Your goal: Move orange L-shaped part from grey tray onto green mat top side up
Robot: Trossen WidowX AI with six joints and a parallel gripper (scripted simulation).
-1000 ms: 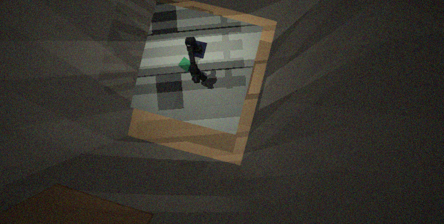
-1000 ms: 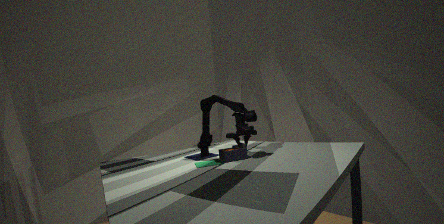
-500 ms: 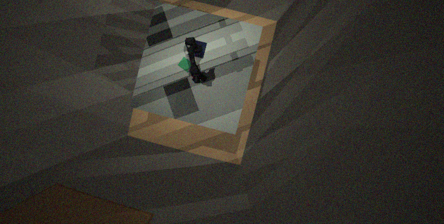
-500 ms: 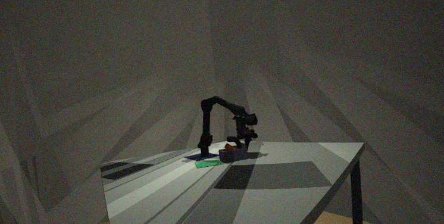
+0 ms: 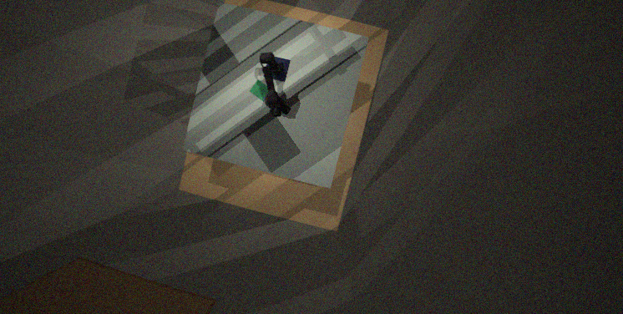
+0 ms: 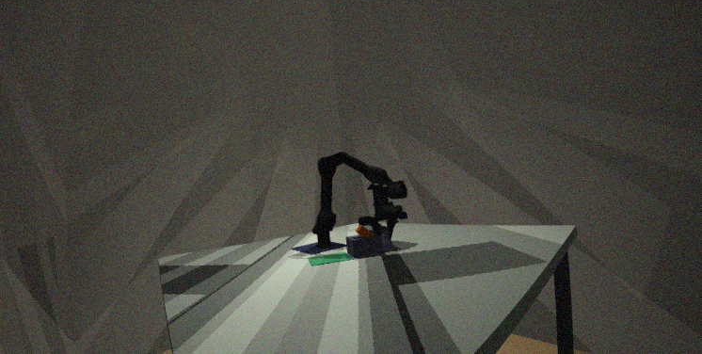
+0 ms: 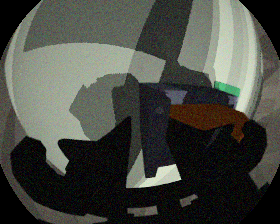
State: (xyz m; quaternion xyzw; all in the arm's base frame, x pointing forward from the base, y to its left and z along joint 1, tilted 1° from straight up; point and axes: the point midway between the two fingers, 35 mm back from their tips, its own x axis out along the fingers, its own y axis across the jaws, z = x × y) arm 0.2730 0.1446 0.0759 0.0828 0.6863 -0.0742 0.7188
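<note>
The tray [image 6: 358, 247] [image 7: 153, 107] looks dark blue-grey. The orange part [image 6: 362, 230] [image 7: 201, 116] is tilted in it, with the end nearer the green mat [image 5: 257, 89] [image 6: 327, 259] [image 7: 227, 89] raised above the tray's rim. My gripper [image 6: 384, 234] [image 7: 145, 119] is partly open and points down at the tray's opposite end. In the wrist view a tray wall shows between the fingers, and the right finger covers the part's low end. The contact there is hidden. In the top view the arm hides the tray and part.
The arm's base stands on a dark blue plate [image 5: 284, 74] [image 6: 303, 249] behind the green mat. The table [image 5: 322, 115] [image 6: 471, 282] carries strong bands of light and shadow. The arm arches over from the base to the tray.
</note>
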